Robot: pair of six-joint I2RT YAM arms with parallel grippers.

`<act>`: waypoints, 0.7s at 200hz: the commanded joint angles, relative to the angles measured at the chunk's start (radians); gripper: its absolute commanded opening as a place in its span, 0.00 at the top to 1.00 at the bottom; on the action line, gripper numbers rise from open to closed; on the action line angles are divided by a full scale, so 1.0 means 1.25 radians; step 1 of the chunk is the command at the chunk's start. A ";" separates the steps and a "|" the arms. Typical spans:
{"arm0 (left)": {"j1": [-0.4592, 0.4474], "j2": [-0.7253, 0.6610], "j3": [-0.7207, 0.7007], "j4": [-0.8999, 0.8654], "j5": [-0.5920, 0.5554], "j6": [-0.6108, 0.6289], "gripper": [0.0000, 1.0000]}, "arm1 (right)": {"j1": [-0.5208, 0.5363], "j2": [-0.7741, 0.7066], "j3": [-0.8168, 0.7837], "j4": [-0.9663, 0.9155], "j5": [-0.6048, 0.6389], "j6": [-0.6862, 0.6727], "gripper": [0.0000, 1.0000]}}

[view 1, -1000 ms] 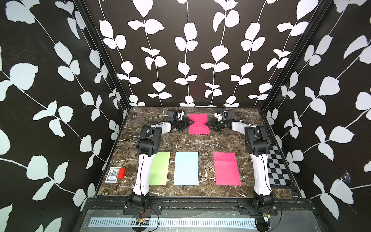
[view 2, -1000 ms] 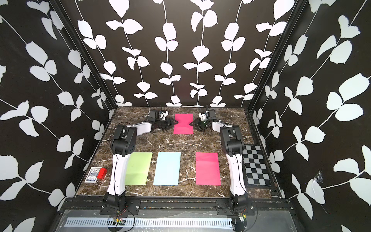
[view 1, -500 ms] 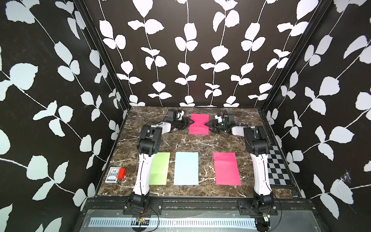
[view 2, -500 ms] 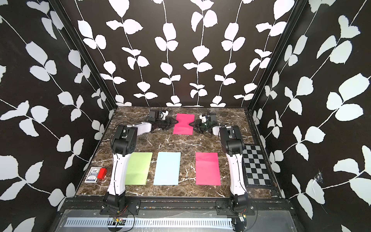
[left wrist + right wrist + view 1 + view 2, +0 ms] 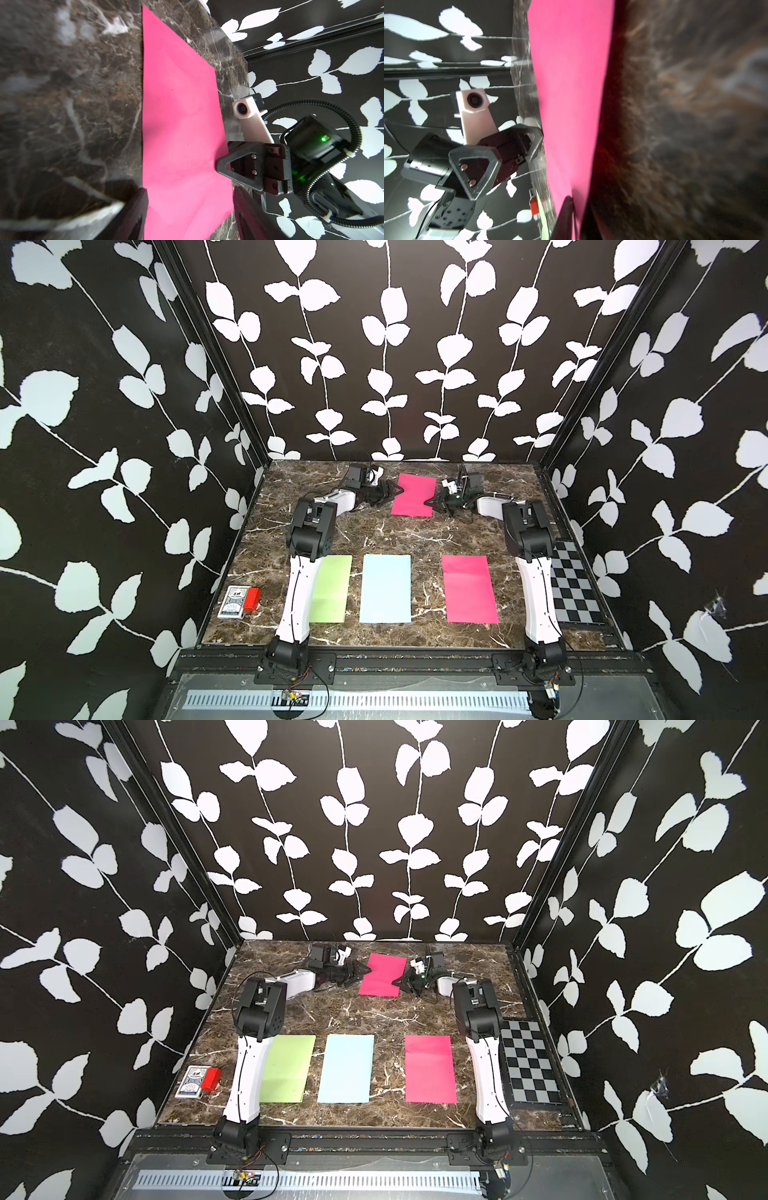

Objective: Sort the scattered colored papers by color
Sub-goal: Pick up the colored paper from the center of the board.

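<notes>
In both top views the far pink sheet point(image 5: 413, 499) lies way back on the table point(image 5: 395, 535), between 2 grippers. Left wrist: left gripper point(image 5: 190, 216) wide open around its edge. Right wrist: right gripper point(image 5: 572, 216) clamped on the opposite edge.

Whole table point(image 5: 374, 531) seen from high front in both top views, angled down. Pink sheet point(image 5: 413, 499), upper centre there, viewed close from opposite sides by wrist cameras.
</notes>
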 commanded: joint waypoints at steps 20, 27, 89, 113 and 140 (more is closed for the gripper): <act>0.010 0.001 -0.021 0.040 0.050 -0.030 0.32 | 0.005 0.011 -0.027 0.024 0.015 0.006 1.00; 0.013 -0.008 -0.032 0.065 0.055 -0.045 0.32 | 0.004 -0.001 -0.033 0.035 0.013 0.009 1.00; 0.042 -0.178 -0.195 0.182 0.133 -0.056 0.31 | 0.006 -0.190 -0.129 0.086 -0.006 -0.009 1.00; 0.054 -0.251 -0.282 0.237 0.167 -0.073 0.31 | 0.014 -0.280 -0.197 0.108 -0.016 -0.006 1.00; 0.058 -0.310 -0.365 0.386 0.245 -0.152 0.32 | 0.030 -0.377 -0.274 0.130 -0.026 -0.005 1.00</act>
